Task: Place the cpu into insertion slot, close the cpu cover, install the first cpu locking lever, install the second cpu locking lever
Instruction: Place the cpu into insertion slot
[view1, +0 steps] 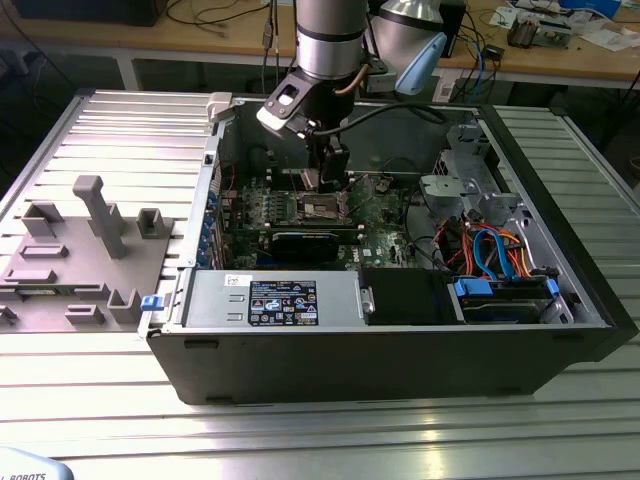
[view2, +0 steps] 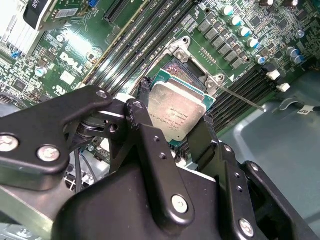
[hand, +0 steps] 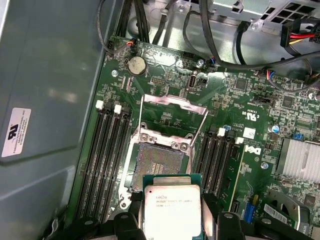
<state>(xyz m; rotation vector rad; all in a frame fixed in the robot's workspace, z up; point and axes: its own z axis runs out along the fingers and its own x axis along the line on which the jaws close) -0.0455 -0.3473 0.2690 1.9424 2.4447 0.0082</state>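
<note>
The gripper (view2: 174, 105) pinches the cpu (hand: 172, 210) by two opposite edges, close over the open slot (hand: 157, 162), mid-frame in the exterior view. The cover (hand: 172, 100) stands raised. To my eye it wants keeping level, square to the socket, no sliding.

Above the matte black gripper (view2: 176, 102), whose linked fingers (view2: 150, 142) bear silver screws (view2: 180, 203), the arm (view1: 330, 15) is silver-grey with black rings.

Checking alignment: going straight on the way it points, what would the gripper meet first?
Probably the open square metal-rimmed insertion slot, through the silvery square cpu the gripper holds; depth unclear.
</note>
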